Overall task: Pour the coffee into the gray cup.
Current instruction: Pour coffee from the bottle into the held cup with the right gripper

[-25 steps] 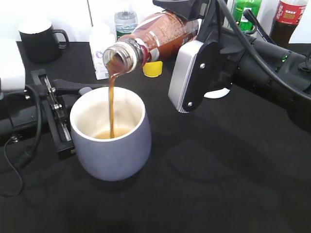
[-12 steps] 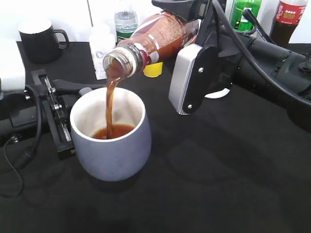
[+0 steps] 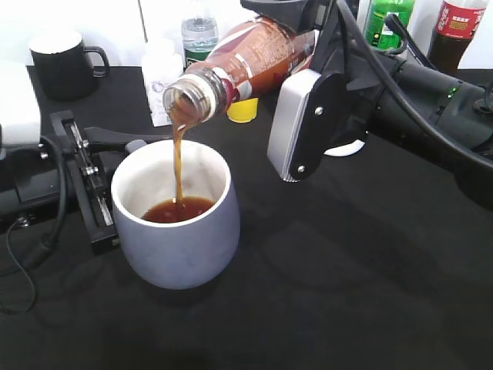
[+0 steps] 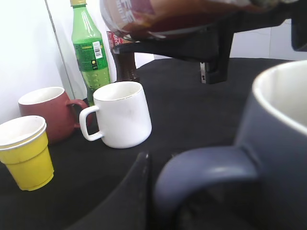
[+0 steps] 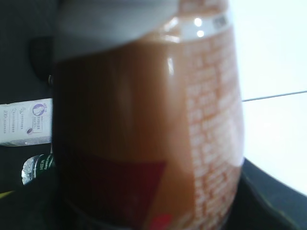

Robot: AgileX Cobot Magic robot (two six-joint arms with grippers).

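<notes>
1. The coffee bottle (image 3: 250, 58) is small and curvy, made of clear plastic. It has a brown, red and white label. Its cap is off.
2. The bottle is tipped almost flat in the air. Its open mouth points down and to the left, right above the gray cup (image 3: 179, 231).
3. A thin brown stream (image 3: 178, 166) runs from the mouth down into the cup.
4. The gray cup is round and blue-gray, fatter at the bottom, and white inside. It is held up above the black table (image 3: 347, 293), near the front left.
5. Dark brown coffee fills the bottom of the cup.
6. The right gripper (image 3: 308, 85) is clamped tight on the fat end of the bottle, holding it up.
7. In the right wrist view the bottle (image 5: 148, 124) fills almost the whole picture, brown with tiny white letters.
8. The left gripper (image 3: 108, 166) is raised above the table, just beside the cup's left side. One dark finger (image 4: 129, 196) is next to the cup's gray loop handle (image 4: 201, 177). I cannot tell if it is squeezing the handle or not.
9. Behind the cup, a black mug (image 3: 65, 62) and a yellow paper cup sit on the table.
10. The left wrist view shows a white mug (image 4: 120, 115), a red mug (image 4: 50, 112), a yellow paper cup (image 4: 26, 153) and a tall green bottle (image 4: 88, 50).
</notes>
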